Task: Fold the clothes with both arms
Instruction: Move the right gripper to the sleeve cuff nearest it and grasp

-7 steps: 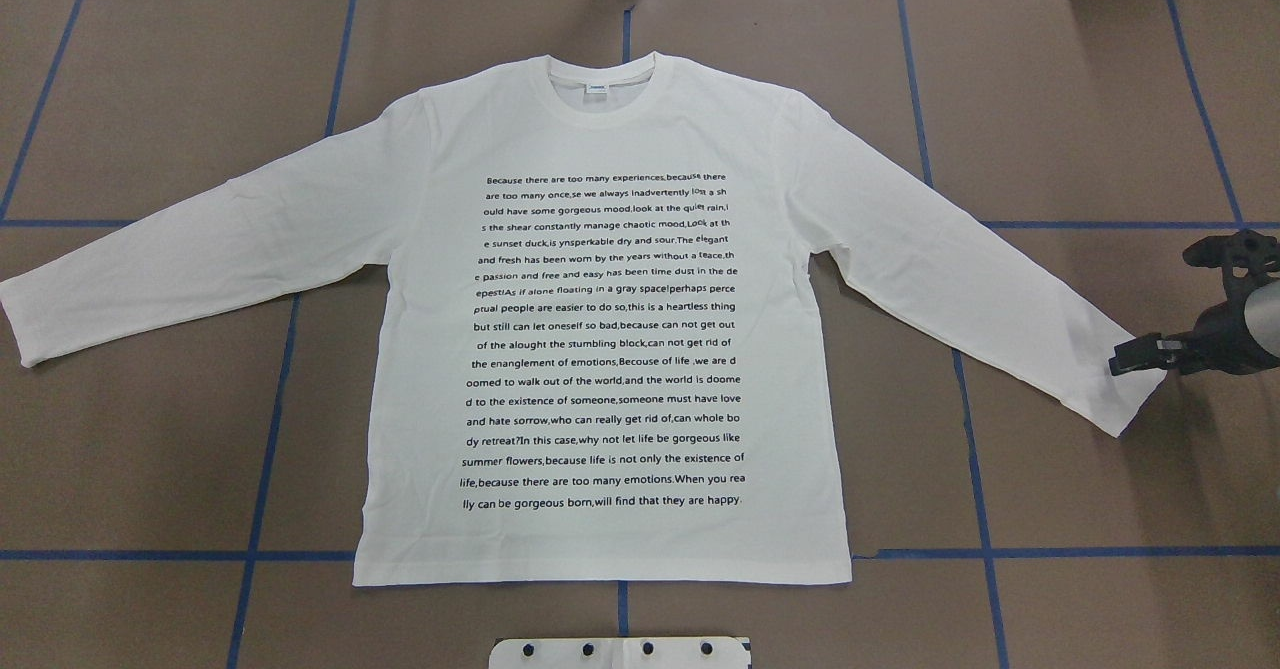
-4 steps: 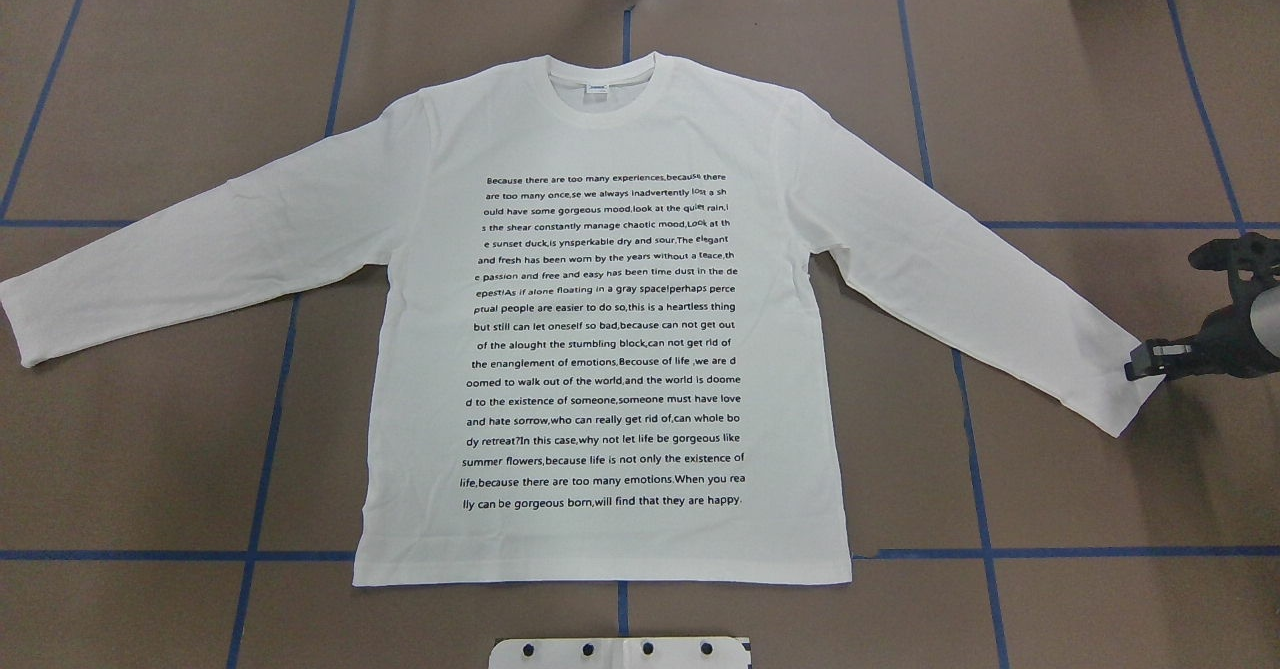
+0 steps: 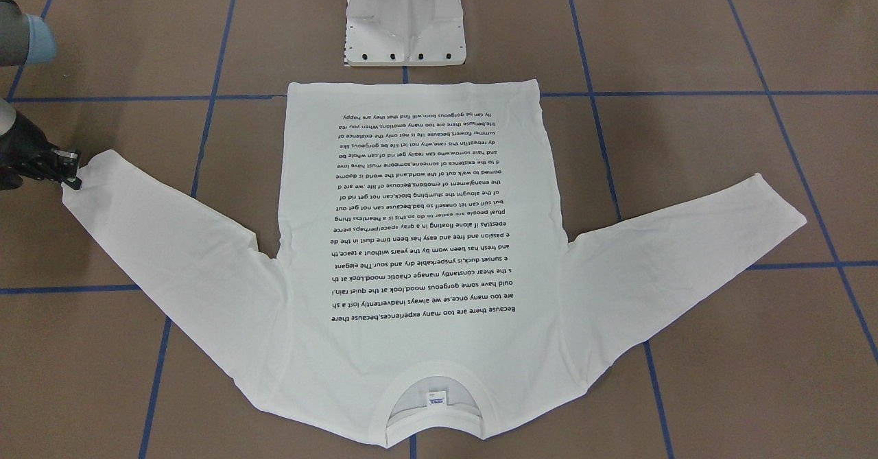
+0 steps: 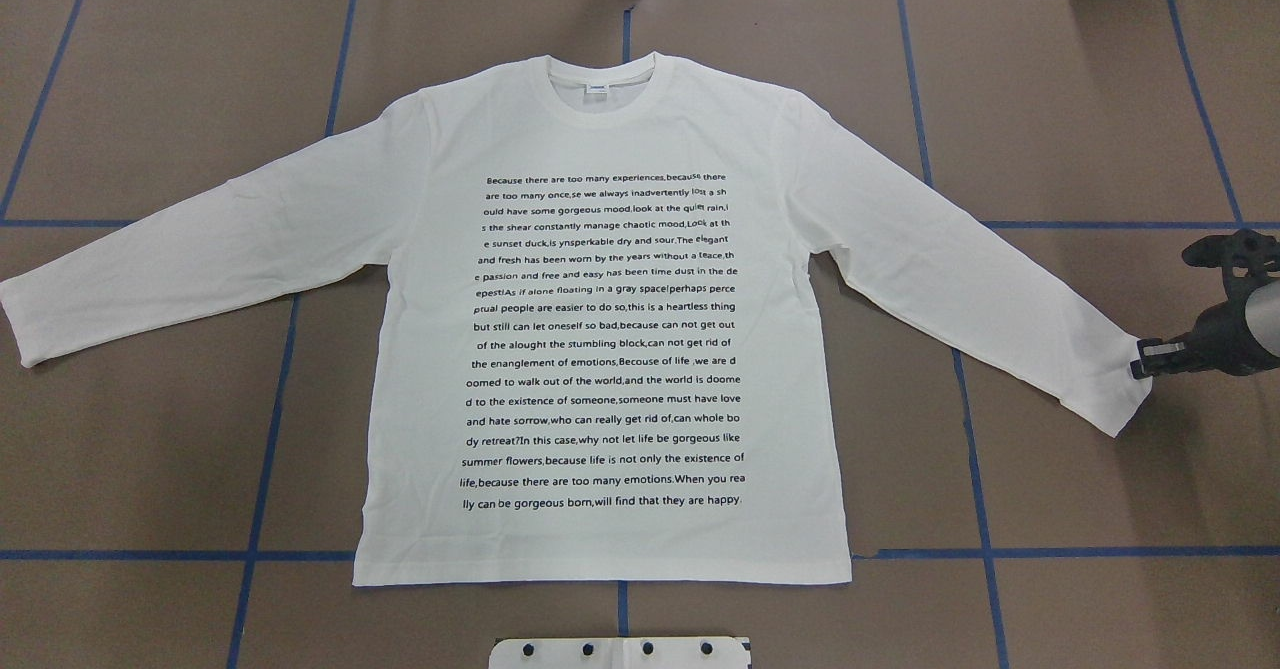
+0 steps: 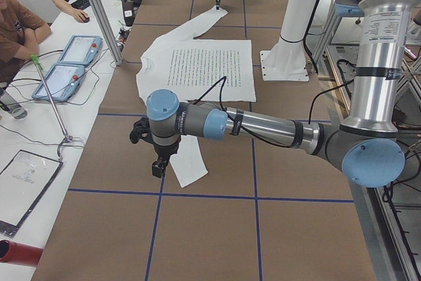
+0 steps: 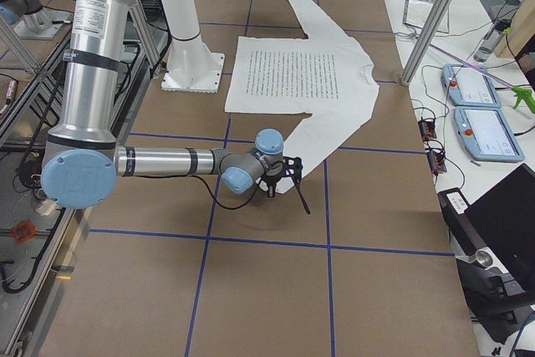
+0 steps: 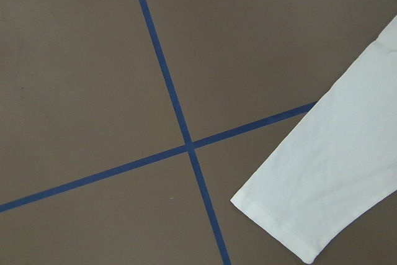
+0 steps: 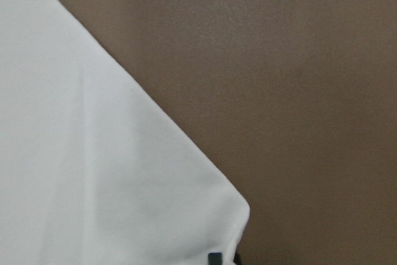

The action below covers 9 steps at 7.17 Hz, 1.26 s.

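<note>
1. The brown paper-covered counter (image 4: 1100, 99), crossed by blue tape lines, carries everything. Its paper may drag at cloth pulled flat across it and wrinkle the cloth.
2. The white long-sleeved cotton T-shirt (image 4: 420, 349) lies flat in the overhead view, with its block of black text facing up. Its collar is at 12 o'clock, its hem at 6, and its sleeves spread toward 8 and 4 o'clock. I judge that no fold has been made yet.
3. The grey tubular right arm (image 6: 159, 160) reaches low to the 4 o'clock sleeve end. The grey tubular left arm (image 5: 263, 126) stretches toward the 8 o'clock one.
4. The black right hand (image 4: 1146, 360) looks pinched on one corner of the right cuff (image 4: 1125, 399), holding only a sliver of cloth. So thin a hold could slip on lifting and drop the sleeve crooked.
5. The black left hand (image 5: 158, 166) hangs high above the left cuff's side of the counter, apart from it. I cannot tell whether it is spread or pressed together. If only one arm pulls, the shirt's body could skew.
</note>
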Tool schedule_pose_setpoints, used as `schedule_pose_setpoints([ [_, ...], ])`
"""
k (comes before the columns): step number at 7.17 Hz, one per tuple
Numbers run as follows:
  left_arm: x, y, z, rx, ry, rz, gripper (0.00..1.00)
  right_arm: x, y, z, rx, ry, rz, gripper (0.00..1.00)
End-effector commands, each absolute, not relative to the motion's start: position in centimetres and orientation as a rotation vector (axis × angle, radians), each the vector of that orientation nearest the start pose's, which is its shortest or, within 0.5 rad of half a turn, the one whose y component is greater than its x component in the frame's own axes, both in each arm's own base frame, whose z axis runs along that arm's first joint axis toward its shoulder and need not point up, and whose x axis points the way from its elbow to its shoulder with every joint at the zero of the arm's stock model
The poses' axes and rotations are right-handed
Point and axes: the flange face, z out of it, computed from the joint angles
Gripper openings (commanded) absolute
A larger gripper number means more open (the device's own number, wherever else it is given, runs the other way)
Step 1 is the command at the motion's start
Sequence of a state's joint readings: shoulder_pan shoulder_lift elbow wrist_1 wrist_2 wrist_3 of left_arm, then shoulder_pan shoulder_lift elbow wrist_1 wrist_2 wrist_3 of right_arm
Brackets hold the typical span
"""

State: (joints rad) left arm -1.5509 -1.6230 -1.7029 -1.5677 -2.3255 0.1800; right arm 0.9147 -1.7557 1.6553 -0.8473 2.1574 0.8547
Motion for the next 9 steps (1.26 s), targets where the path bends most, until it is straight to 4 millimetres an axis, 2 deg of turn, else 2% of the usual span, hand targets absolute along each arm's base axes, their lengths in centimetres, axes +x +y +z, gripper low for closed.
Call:
schedule_pose_setpoints([
  [1, -5.5, -52.0, 56.9, 0.232, 0.739, 0.258, 0.99, -20.2, -39.9, 59.6, 0.093, -0.857, 0.004, 0.00],
  [3, -5.5, -52.0, 56.9, 0.232, 0.739, 0.258, 0.99, -19.7, -39.5, 54.7, 0.156, -0.913, -0.013, 0.00],
  [4, -5.5, -52.0, 56.9, 0.231, 0.739, 0.257, 0.99, -19.9, -40.6, 52.5, 0.179, -0.954, -0.015, 0.00],
  [5, -5.5, -52.0, 56.9, 0.232, 0.739, 0.258, 0.99, -21.4, -43.2, 49.2, 0.196, -0.989, 0.003, 0.00],
  [6, -5.5, -52.0, 56.8, 0.236, 0.738, 0.260, 0.99, -23.7, -46.5, 43.6, 0.179, -1.035, 0.085, 0.00],
  [7, -5.5, -52.1, 56.6, 0.253, 0.736, 0.267, 0.99, -25.6, -49.3, 38.3, 0.197, -1.060, 0.090, 0.00],
  [9, -5.5, -52.3, 57.1, 0.276, 0.733, 0.275, 0.99, -29.1, -54.3, 26.8, 0.179, -1.117, 0.176, 0.00],
])
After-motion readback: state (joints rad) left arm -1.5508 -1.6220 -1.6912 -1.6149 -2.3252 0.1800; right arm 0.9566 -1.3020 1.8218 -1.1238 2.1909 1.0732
